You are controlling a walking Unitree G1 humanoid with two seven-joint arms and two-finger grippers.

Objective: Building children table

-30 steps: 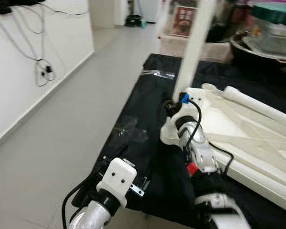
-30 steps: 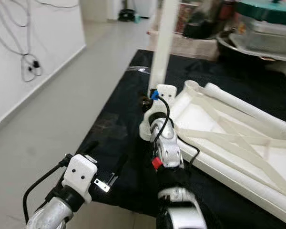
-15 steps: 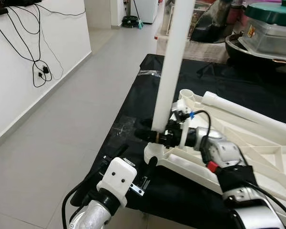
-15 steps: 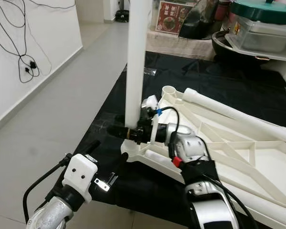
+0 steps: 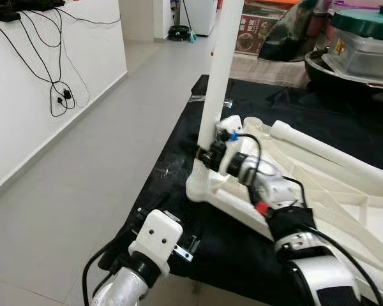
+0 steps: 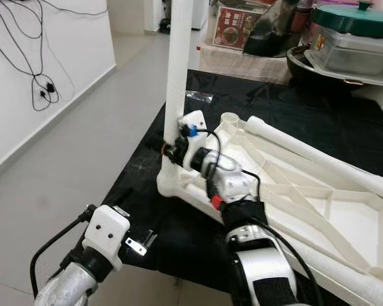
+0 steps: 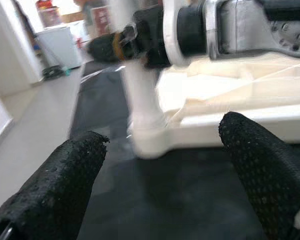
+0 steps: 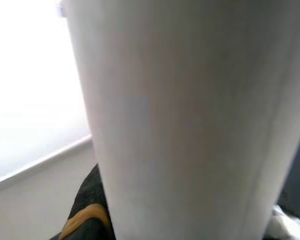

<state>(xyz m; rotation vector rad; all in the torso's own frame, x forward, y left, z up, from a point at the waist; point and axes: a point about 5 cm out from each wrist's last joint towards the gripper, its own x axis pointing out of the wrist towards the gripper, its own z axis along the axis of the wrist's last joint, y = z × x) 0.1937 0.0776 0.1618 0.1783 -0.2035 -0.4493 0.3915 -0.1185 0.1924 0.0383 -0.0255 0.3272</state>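
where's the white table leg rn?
Upright at the near left corner of the upturned tabletop, the white leg is gripped at its base by the right gripper.

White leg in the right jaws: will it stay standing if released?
Probably not yet. The white leg is tall, slim and stands at the tabletop's corner, so likely top-heavy. It looks rigid, smooth plastic, so it may slip through the right gripper.

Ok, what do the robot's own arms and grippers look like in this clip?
Both arms are silver metal with black joints. The left arm carries a white boxy wrist housing and a looping black cable; its fingers are black and stippled. The right arm has a black cable, a blue connector and a red tab.
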